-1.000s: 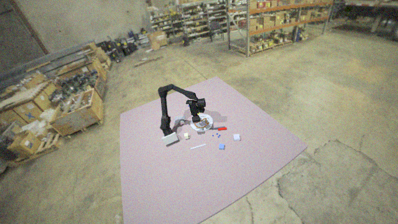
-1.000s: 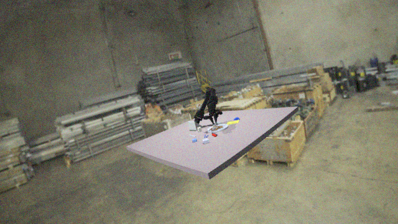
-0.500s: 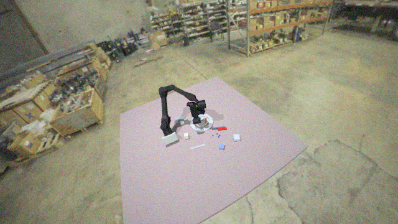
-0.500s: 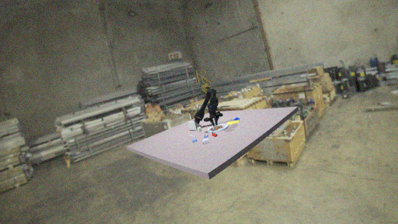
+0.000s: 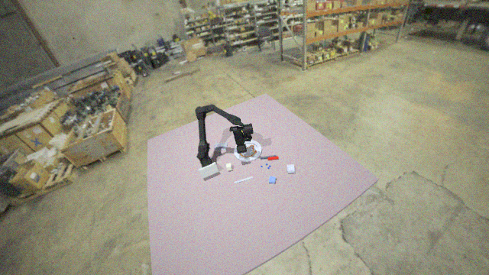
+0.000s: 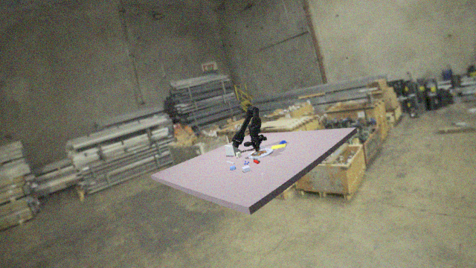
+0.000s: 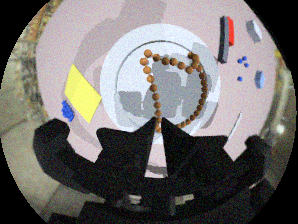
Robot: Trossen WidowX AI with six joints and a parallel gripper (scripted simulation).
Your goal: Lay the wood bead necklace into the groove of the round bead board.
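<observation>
The round white bead board [image 5: 259,154] [image 7: 111,75] lies on the pink table under the gripper. The brown wood bead necklace [image 7: 174,62] is a loop over the board. Its right side curves along the board's circular line. Its left side runs fairly straight across the inside to an upper left corner, and beads bunch at the upper right. My gripper [image 5: 241,150] [image 7: 158,119] is over the board's near part, its fingertips closed on the necklace's near end, with a bead showing between them. The fingers hide part of the groove there.
A yellow piece [image 7: 82,93] and a blue clump [image 7: 67,111] lie left of the board in the wrist view. Right of it are a red piece [image 7: 230,31] against a dark bar [image 7: 223,40], a pale block [image 7: 254,31], small blue beads, a blue block [image 7: 259,79] and a white stick [image 5: 244,179].
</observation>
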